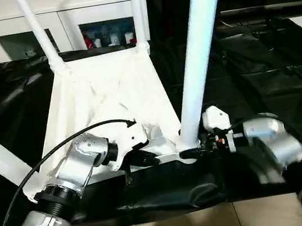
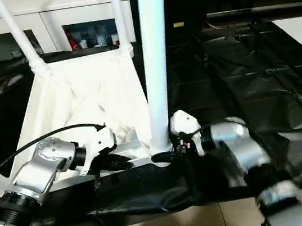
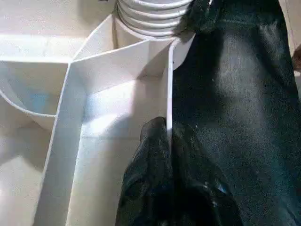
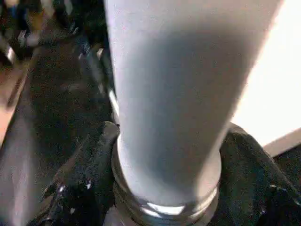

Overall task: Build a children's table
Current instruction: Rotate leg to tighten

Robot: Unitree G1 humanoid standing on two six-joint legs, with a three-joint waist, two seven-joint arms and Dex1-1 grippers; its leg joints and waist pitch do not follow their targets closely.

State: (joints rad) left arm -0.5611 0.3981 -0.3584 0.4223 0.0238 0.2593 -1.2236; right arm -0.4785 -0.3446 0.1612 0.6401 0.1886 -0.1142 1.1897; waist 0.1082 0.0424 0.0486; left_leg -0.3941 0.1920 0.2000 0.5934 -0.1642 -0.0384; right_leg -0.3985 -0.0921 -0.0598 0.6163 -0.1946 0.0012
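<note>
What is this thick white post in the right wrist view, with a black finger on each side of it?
Observer: That is a table leg. It stands upright in the near right corner socket of the upside-down tabletop, and the right end effector grips its base.
Operator: Are any other legs fitted?
Observer: Yes. A far left leg and a far right leg stand in the two far corners.
Operator: And the other arm?
Observer: The left end effector is shut on the tabletop's near rim, close beside that same socket.
</note>
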